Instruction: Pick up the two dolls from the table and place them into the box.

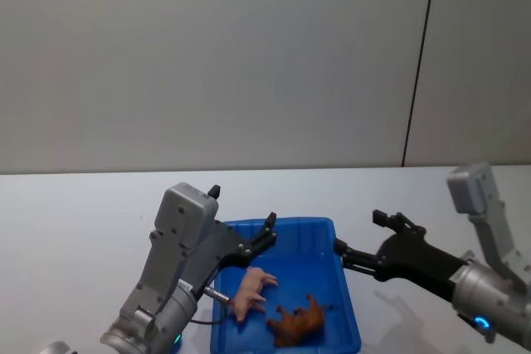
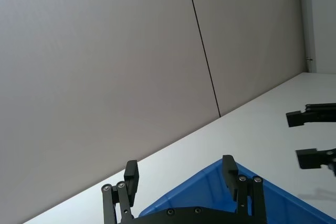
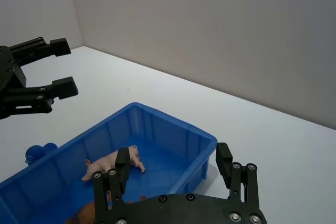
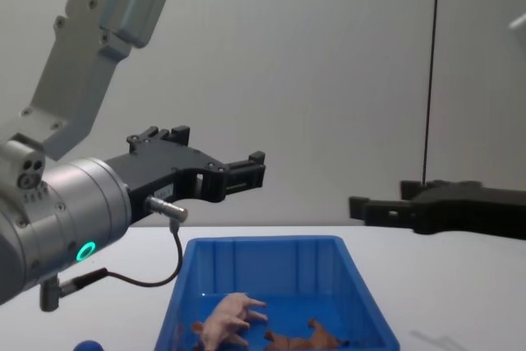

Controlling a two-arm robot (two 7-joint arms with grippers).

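Note:
Both dolls lie inside the blue box [image 1: 346, 286] on the white table [image 1: 75, 205]. The pale pink pig [image 1: 253, 290] rests on its side near the middle, and the brown maned lion [image 1: 300, 323] lies beside it toward the near end. My left gripper [image 1: 242, 209] hovers open and empty above the box's far left corner. My right gripper [image 1: 359, 232] hovers open and empty just past the box's right rim. From the right wrist I see the pig [image 3: 107, 163], part of the lion [image 3: 86, 213], the box [image 3: 173, 120] and the left gripper [image 3: 63, 65].
A small blue round object [image 3: 39, 152] sits on the table outside the box on its left side; it is also low in the chest view [image 4: 86, 345]. A plain grey wall [image 1: 249, 55] stands behind the table. Bare tabletop extends left, right and behind the box.

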